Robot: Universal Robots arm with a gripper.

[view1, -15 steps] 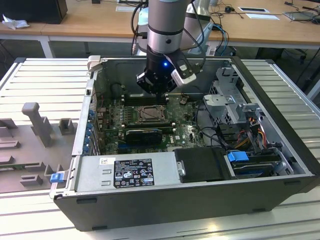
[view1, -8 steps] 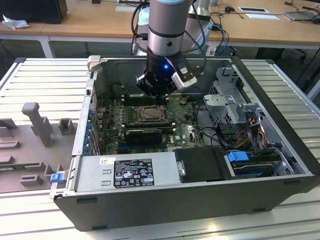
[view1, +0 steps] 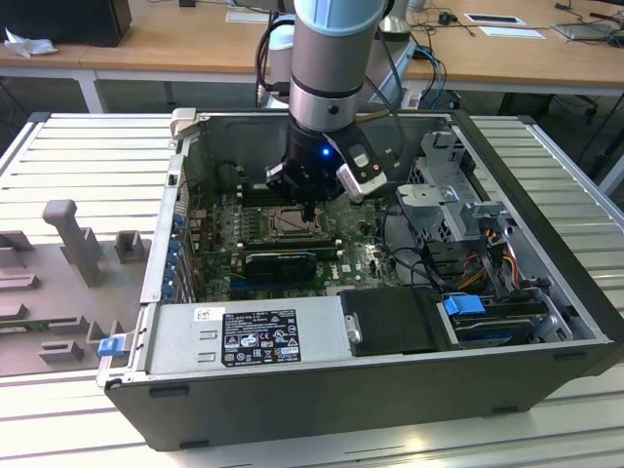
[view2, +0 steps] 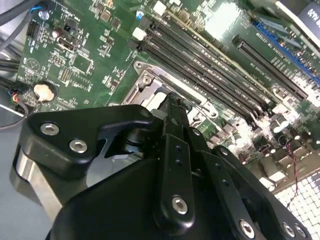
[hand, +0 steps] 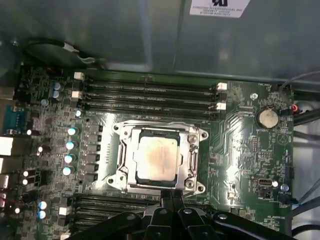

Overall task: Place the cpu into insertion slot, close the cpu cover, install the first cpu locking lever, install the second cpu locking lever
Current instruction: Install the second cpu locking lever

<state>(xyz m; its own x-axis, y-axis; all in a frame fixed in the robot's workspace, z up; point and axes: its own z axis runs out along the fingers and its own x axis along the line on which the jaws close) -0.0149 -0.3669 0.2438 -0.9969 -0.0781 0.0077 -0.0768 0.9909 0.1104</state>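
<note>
Gripper (view1: 310, 208) fingers were seen pressed together with nothing pinched between them, lowered inside the open computer case (view1: 546, 283) and held just above the near edge of the insertion slot (view1: 290, 224). In the first wrist view the gripper (hand: 171, 192) tips were found right at the edge of the cpu cover (hand: 192, 150), though whether they touched it could not be told. The cpu (hand: 157, 156), pale and square, was seen lying flat inside the insertion slot (hand: 141, 131), in the middle of the green motherboard (hand: 240, 135). The cpu cover was laid down around the chip, framing it on all sides. Long black memory slots (hand: 150, 95) were seen just beside the socket on its far side from the gripper, and a round coin battery (hand: 267, 118) was seen well apart from the socket. In the second wrist view the closed fingers (view2: 175, 125) were seen over a corner of the insertion slot (view2: 145, 82). The case itself was rested on a ribbed metal bench (view1: 88, 156).
</note>
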